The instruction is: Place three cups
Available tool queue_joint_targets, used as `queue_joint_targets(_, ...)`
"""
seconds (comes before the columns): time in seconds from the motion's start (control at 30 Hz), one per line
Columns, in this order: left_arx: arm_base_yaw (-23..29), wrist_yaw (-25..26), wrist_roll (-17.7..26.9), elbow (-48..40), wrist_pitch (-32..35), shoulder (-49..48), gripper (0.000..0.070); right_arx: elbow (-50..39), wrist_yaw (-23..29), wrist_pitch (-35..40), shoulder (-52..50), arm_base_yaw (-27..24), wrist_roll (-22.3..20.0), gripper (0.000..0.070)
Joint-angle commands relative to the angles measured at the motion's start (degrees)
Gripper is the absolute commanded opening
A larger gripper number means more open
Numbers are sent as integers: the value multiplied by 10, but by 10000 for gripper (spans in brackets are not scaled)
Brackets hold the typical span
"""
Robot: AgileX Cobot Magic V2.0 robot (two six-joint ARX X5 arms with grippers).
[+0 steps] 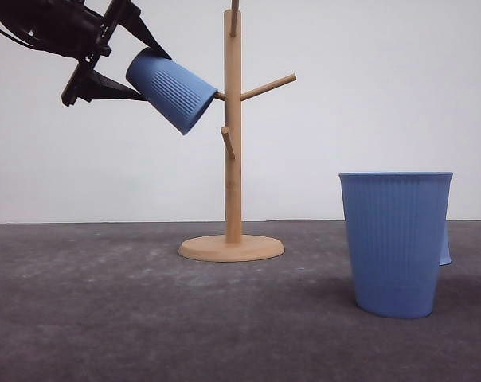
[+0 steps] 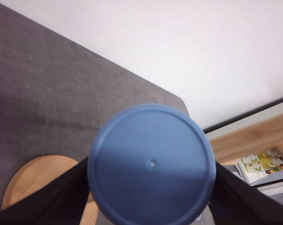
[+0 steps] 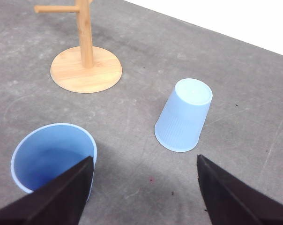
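Observation:
My left gripper (image 1: 137,68) is high at the upper left, shut on a ribbed blue cup (image 1: 170,89) that is tilted with its mouth toward the wooden stand (image 1: 233,143). The cup's rim is level with the tip of a left-hand peg (image 1: 219,96). The left wrist view shows this cup's flat round bottom (image 2: 152,164) between the dark fingers (image 2: 62,199). A second cup (image 1: 395,243) stands upright at the front right, also seen mouth-up as a cup (image 3: 52,154) in the right wrist view. A third cup (image 3: 184,115) stands upside down. My right gripper (image 3: 146,192) hangs open above the table between them.
The stand's round base (image 1: 231,247) sits mid-table, and pegs stick out right (image 1: 268,86) and lower left (image 1: 227,142). In the front view the third cup (image 1: 446,243) peeks out behind the upright one. The grey mat's far edge (image 2: 132,70) meets a white wall.

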Motion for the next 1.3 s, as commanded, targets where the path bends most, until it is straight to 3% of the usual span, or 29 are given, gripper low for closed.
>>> queue_joint_targets(0.0,-4,1,5,9,8,12,392,9,0,6,1,3,13,444)
queue_joint_targets(0.87,-13,-3,17,9,7,12,404,9,0,6,1,3,21,444)
queue_joint_targets(1.07,-13,-1,19,9,7,12,605,9,0,6,1,3,21,444)
queue_joint_targets(1.27,-6,27,19,9,7,11,612,9,0,6,1,3,21,444)
